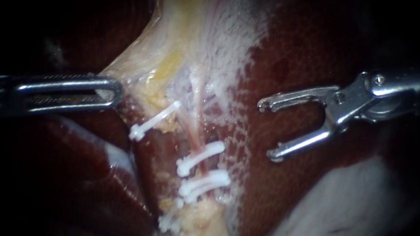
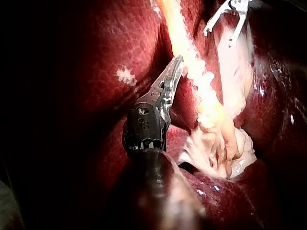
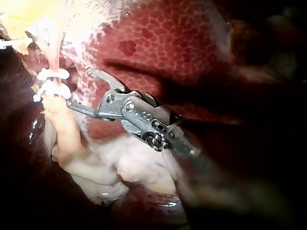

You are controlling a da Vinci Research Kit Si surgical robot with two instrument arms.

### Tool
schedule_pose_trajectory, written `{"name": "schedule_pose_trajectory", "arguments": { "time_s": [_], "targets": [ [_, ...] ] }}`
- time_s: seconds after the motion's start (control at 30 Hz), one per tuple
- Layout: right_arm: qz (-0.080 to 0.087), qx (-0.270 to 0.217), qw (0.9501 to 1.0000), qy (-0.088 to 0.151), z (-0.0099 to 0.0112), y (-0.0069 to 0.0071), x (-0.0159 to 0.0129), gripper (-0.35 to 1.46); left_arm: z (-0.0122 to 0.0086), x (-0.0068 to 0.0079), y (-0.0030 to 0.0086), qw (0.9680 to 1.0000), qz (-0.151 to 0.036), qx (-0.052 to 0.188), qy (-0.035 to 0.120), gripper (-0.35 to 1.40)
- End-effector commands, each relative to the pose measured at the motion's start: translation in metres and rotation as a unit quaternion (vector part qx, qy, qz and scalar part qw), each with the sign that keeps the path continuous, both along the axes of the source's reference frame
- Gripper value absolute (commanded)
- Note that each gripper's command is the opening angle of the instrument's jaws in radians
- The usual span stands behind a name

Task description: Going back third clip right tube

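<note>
The pink right tube point(image 1: 197, 129) runs down the middle of the dissected bed and carries three white clips point(image 1: 201, 157) point(image 1: 205, 182), one below the other. A fourth white clip point(image 1: 153, 121) lies slanted on the left tube, and another point(image 1: 170, 218) sits lower down. My right instrument point(image 1: 267, 130) hangs over the liver to the right of the clips, its jaws open and empty; the right wrist view shows it point(image 3: 79, 89) beside the clipped tube point(image 3: 53, 76). My left instrument point(image 1: 115, 89) is shut on pale gallbladder tissue point(image 1: 135, 64), holding it taut.
Dark red liver point(image 1: 305, 50) surrounds the bed on both sides. White frosted tissue point(image 1: 235, 51) covers the strip between the tubes and my right instrument. A pale yellow stump point(image 1: 206, 223) lies below the clips. My right instrument's open jaws point(image 2: 218, 38) show far ahead in the left wrist view.
</note>
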State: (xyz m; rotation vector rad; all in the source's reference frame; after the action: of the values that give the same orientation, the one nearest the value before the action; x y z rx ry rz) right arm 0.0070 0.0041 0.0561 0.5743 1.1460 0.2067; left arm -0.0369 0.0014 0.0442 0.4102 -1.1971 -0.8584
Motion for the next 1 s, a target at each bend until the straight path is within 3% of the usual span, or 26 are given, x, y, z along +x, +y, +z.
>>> {"name": "schedule_pose_trajectory", "arguments": {
  "time_s": [0.03, 0.2, 0.43, 0.63, 1.0],
  "targets": [
    [0.000, 0.000, 1.0000, 0.000, 0.0000, 0.0000, -0.0001, 0.60, 0.0004, -0.0001, -0.0001, 1.0000, 0.000, -0.001, 0.000, -0.35],
    [-0.001, 0.001, 1.0000, 0.001, 0.0000, 0.0000, -0.0001, 0.60, 0.0031, -0.0015, -0.0007, 0.9999, -0.003, -0.011, 0.003, -0.35],
    [-0.002, 0.001, 1.0000, 0.001, -0.0002, -0.0002, -0.0003, 0.60, 0.0067, -0.0043, -0.0018, 0.9999, 0.009, -0.008, 0.009, -0.35],
    [-0.003, 0.001, 1.0000, 0.001, -0.0003, -0.0002, -0.0005, 0.60, 0.0075, -0.0051, -0.0019, 0.9999, 0.013, -0.005, 0.009, -0.35],
    [-0.003, 0.001, 1.0000, 0.001, -0.0003, -0.0002, -0.0005, 0.60, 0.0075, -0.0051, -0.0019, 0.9999, 0.013, -0.005, 0.009, -0.35]
  ]
}}
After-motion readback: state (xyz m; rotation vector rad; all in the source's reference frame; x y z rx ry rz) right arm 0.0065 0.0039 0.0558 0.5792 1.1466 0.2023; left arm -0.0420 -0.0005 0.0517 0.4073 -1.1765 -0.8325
